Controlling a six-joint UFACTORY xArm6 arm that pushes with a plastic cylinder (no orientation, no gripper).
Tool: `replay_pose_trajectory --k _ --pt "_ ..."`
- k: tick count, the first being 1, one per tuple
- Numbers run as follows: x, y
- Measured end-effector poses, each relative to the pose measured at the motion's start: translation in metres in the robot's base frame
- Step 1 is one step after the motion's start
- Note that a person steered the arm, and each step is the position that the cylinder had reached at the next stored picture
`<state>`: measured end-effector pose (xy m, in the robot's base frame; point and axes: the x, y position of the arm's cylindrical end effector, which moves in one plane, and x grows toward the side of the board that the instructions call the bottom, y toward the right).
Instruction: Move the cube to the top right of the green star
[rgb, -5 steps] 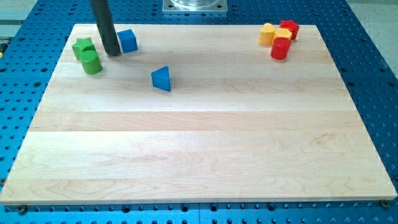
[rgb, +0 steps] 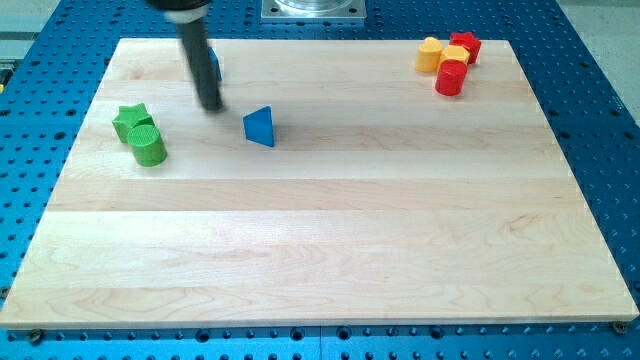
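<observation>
My tip (rgb: 211, 106) is a plain dark rod end resting on the board (rgb: 330, 250); it has no claw to open or close, so there is nothing released, clenched or grasped.

The blue cube (rgb: 214, 62) sits just above the tip toward the view's top, mostly hidden behind the rod, with only a thin blue sliver showing at the rod's right edge. I cannot tell whether the rod touches it.

The blue wedge (rgb: 260, 127), a triangular block, lies just to the tip's right and slightly lower, apart from it. The green star (rgb: 131, 120) is to the tip's left and a little lower, and the green cylinder (rgb: 148, 146) touches the star on its lower right side.

Well away to the tip's right, near the board's top right corner, a cluster sits packed together: a yellow block (rgb: 430, 55) with a rounded top, a red star (rgb: 467, 45), a small yellow piece (rgb: 454, 53) between them, and a red cylinder (rgb: 451, 77) at the cluster's lower edge.

The board is pale wood with long grain bands, lying on a blue perforated table (rgb: 600, 100). A metal mount (rgb: 314, 9) shows at the view's top. No containers or writing show.
</observation>
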<state>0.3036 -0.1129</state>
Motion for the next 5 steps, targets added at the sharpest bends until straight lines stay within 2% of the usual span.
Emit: replay_pose_trajectory --k 1,2,3,4,5 --pt "-0.076 0.005" --pt "-0.075 -0.031" --pt "-0.005 -0.073" --pt "0.054 -0.089" --pt "0.047 -0.007"
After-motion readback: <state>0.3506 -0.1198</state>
